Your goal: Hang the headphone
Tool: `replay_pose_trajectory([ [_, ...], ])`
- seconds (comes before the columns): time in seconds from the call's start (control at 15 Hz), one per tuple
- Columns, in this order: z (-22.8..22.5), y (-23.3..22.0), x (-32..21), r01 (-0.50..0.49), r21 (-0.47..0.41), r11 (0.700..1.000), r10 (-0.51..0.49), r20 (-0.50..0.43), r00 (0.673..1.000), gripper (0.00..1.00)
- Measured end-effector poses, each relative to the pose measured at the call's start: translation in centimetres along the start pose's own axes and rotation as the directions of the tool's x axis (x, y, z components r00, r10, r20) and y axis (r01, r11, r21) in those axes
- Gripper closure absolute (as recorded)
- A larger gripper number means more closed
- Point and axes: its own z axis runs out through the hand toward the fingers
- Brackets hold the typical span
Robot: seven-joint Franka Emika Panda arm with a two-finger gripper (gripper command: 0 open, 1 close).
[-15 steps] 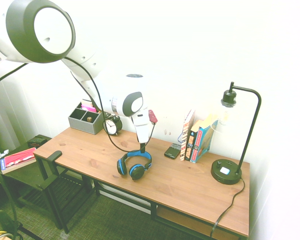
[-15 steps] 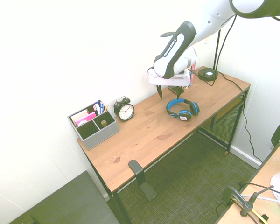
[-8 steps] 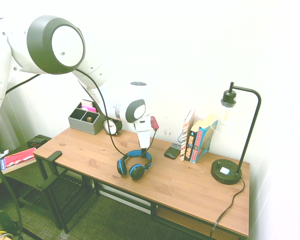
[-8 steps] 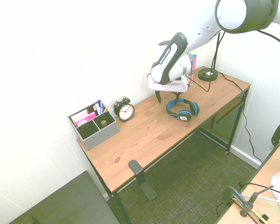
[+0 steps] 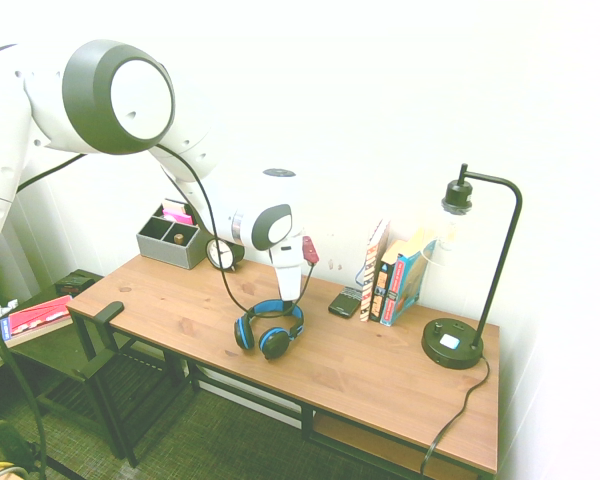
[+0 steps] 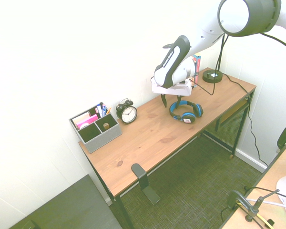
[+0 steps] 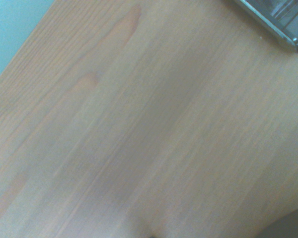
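The tool [image 6: 172,106] is low over the bench [image 6: 148,136], and its two fingers are apart. One finger is right by the blue band of the headphones [image 6: 187,118]; I can't tell if they touch. The headphones lie on the bench. A black hook [image 6: 139,172] is on the bench's edge. The clock [image 6: 128,114] stands beside the gray box [image 6: 97,133].
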Motion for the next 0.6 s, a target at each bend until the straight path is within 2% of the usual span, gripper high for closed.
replay_pose_trajectory([
  [0.6,-0.42,0.14,-0.12,0.026,0.020,0.999,-0.027,0.011,1.000,1.00],
])
